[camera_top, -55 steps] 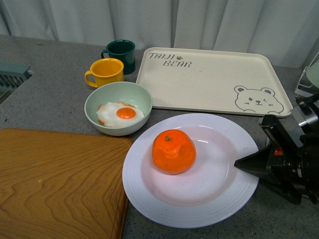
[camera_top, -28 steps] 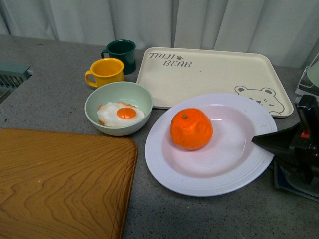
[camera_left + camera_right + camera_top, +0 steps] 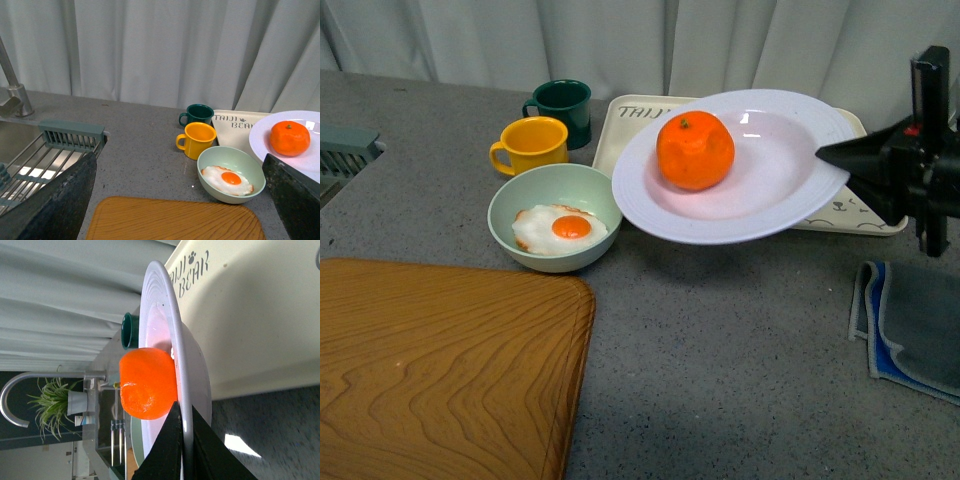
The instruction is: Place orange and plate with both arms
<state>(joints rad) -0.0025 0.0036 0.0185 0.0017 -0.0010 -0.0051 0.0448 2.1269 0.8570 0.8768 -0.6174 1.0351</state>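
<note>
**Soft, even light; blur only close to the wrist cameras**

We find the front view bright and diffusely lit, sharp across the grey speckled counter (image 3: 720,340). Toward the counter's far edge, the white round ridged plate (image 3: 760,190) carries small glints and casts a soft shadow under its near rim. The dimpled bright orange (image 3: 695,150) dims the plate surface beside it. The right gripper (image 3: 832,155) is a near-black silhouette. In the left wrist view, the black fingers (image 3: 50,205) of the left gripper (image 3: 179,159) are blurred. In the right wrist view, we see a glare patch on the counter and a dim background.
</note>
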